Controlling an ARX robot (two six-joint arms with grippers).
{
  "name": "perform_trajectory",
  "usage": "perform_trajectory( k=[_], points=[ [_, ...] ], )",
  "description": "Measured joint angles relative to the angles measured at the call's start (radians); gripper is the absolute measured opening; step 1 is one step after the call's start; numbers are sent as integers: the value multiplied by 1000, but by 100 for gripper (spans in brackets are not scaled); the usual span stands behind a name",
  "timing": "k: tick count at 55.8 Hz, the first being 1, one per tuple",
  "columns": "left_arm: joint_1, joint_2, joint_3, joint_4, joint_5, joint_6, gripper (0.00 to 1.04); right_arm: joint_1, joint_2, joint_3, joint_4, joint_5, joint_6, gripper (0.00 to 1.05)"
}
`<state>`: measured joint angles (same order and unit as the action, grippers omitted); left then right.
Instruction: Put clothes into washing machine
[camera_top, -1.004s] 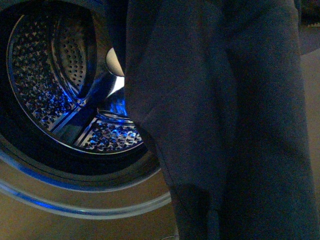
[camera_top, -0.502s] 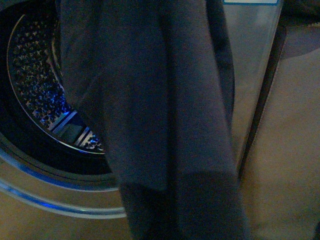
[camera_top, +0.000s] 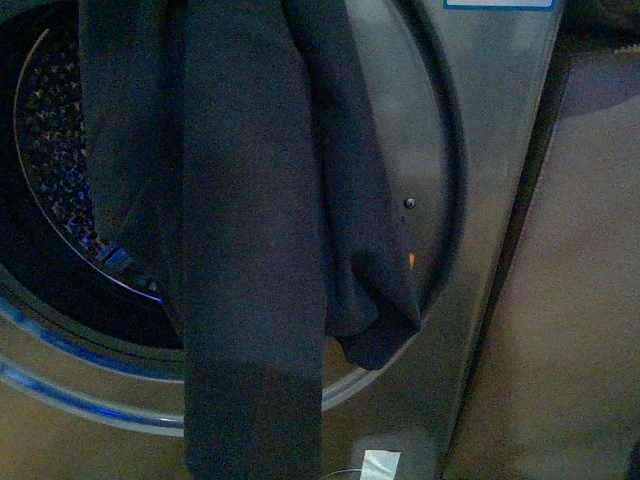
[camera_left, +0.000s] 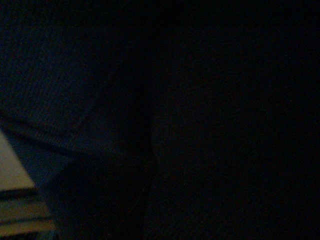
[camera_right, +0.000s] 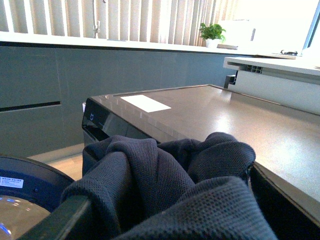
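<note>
1. The right jaws are clamped on the clothes (camera_right: 165, 170). In the right wrist view the dark navy fabric is bunched up between the two dark fingers (camera_right: 65, 216).
2. The state of the left jaws cannot be told, because the left wrist view is dark.
3. Beyond the bunched fabric lies the flat grey top of the washing machine (camera_right: 210, 115), which bears a white label (camera_right: 145, 103). A potted plant (camera_right: 212, 31) stands far behind on a pale surface.
4. In the front view the clothes hang limp outside the drum (camera_top: 50, 170), draped across the porthole from 12 o'clock past 6 o'clock. One long strip reaches the frame's lower edge, and a shorter fold ends near the porthole's 5 o'clock.
5. The perforated steel drum shows at 9 o'clock of the garment, ringed by the black gasket (camera_top: 40, 300).
6. A small orange sticker (camera_top: 411, 260) peeks out at the fabric's 3 o'clock edge.
7. A beige panel (camera_top: 570, 320) stands at 3 o'clock of the machine.
</note>
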<state>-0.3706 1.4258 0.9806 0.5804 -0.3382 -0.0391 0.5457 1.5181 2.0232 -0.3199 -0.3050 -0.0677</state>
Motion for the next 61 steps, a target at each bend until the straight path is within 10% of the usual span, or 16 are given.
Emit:
perform_trajectory(
  k=[28,37,61],
  points=[
    [65,-10,-138,43,97,-101,13,1,-9,0,2,0,0,97],
    [91,1,-197,69,132,-101,13,10,-238,-389,290,572,-63,97],
    [108,32,-366,196,193,-58,13,-82,-924,-1281,193,747,127,85]
  ],
)
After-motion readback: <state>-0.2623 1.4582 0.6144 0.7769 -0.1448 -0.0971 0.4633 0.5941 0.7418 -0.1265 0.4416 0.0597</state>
